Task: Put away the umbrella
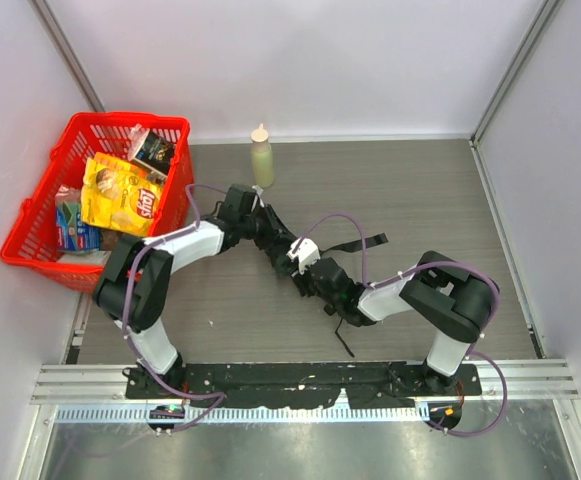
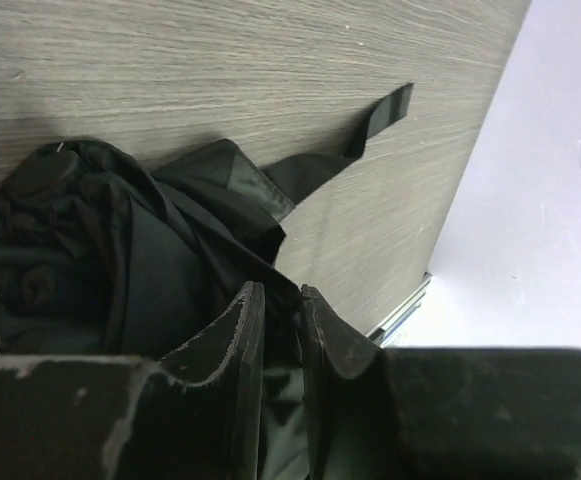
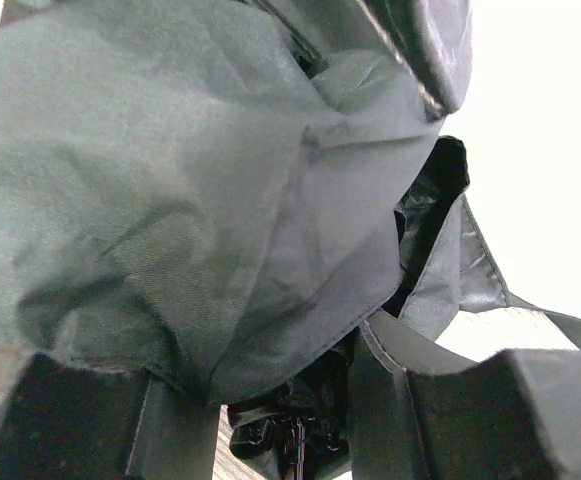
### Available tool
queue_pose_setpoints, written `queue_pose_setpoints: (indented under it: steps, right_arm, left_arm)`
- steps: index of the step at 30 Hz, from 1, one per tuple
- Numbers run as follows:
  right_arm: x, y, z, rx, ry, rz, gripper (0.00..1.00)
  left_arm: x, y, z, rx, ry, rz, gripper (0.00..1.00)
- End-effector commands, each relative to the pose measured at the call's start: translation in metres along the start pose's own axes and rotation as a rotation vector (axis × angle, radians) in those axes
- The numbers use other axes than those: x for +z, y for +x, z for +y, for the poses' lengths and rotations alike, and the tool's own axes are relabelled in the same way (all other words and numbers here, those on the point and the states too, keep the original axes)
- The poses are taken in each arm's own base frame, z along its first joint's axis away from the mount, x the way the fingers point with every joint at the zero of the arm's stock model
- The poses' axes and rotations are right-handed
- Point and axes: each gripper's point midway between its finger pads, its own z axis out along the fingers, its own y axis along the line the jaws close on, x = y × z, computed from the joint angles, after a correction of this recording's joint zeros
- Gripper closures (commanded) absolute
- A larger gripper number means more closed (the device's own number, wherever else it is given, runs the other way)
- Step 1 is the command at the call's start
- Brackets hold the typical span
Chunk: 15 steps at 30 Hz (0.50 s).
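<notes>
From above, the umbrella (image 1: 288,248) lies in a crumpled black heap near the middle of the tabletop (image 1: 420,200), its strap (image 1: 362,243) trailing loose to the right; the left gripper (image 1: 268,232) comes at the heap from the upper left and the right gripper (image 1: 315,278) from the lower right, so both arms are close to it at once; a red basket (image 1: 120,117) of snack packets stands well apart at the far left.

In the left wrist view, the jaws stand drawn in to a narrow slit with nothing caught between them; the fabric bunches on the tabletop just ahead, and the strap lies flat and free beyond it.

In the right wrist view, cloth fills almost everything; the jaws stand half apart with the bundled canopy between them, and they seem to be clamped on it, though the fabric hides the contact.

The step in hand, by my reading, is gathering the loose canopy into a tight roll; the strap is not yet wrapped. The next move calls for one arm to anchor the bundle while the other tucks the folds in, without tugging against each other, before the strap is brought round.
</notes>
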Motion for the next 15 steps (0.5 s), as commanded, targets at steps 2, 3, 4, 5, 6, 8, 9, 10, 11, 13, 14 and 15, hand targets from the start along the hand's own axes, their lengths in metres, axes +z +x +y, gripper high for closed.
queue_pose_setpoints:
  steps: [2, 3, 4, 5, 6, 8, 9, 10, 11, 13, 14, 15]
  right_arm:
    - [-0.008, 0.027, -0.003, -0.026, 0.008, 0.096, 0.99]
    - [-0.008, 0.027, -0.003, -0.024, 0.005, 0.094, 0.99]
    - [-0.009, 0.028, -0.002, -0.025, 0.002, 0.097, 0.99]
    - [-0.008, 0.028, -0.002, -0.025, 0.001, 0.097, 0.99]
    - [-0.008, 0.029, -0.002, -0.025, -0.001, 0.100, 0.99]
    - [-0.008, 0.029, -0.001, -0.024, -0.004, 0.102, 0.99]
    - [-0.007, 0.030, 0.000, -0.024, -0.007, 0.106, 0.99]
    - [-0.007, 0.030, 0.000, -0.024, -0.008, 0.108, 0.99]
    - [-0.006, 0.030, 0.001, -0.024, -0.010, 0.108, 0.99]
    - [-0.006, 0.031, 0.001, -0.026, -0.010, 0.113, 0.99]
    - [-0.006, 0.032, 0.001, -0.026, -0.011, 0.115, 0.99]
    - [-0.006, 0.031, 0.001, -0.025, -0.013, 0.114, 0.99]
  left_arm:
    - [-0.022, 0.006, -0.025, 0.079, 0.131, -0.031, 0.78]
    - [-0.024, 0.011, -0.019, 0.079, 0.120, -0.029, 0.78]
    - [-0.027, 0.012, -0.015, 0.085, 0.114, -0.038, 0.78]
    - [-0.028, 0.014, -0.010, 0.086, 0.103, -0.041, 0.77]
    - [-0.030, 0.017, -0.005, 0.089, 0.096, -0.045, 0.76]
    - [-0.031, 0.021, 0.003, 0.085, 0.082, -0.044, 0.75]
    - [-0.030, 0.024, 0.008, 0.079, 0.073, -0.037, 0.74]
    - [-0.029, 0.026, 0.012, 0.068, 0.066, -0.030, 0.74]
    - [-0.029, 0.029, 0.016, 0.057, 0.056, -0.025, 0.74]
    - [-0.030, 0.032, 0.026, 0.038, 0.018, -0.027, 0.69]
    - [-0.032, 0.032, 0.030, 0.034, 0.001, -0.038, 0.62]
    - [-0.033, 0.033, 0.036, 0.029, -0.025, -0.052, 0.58]
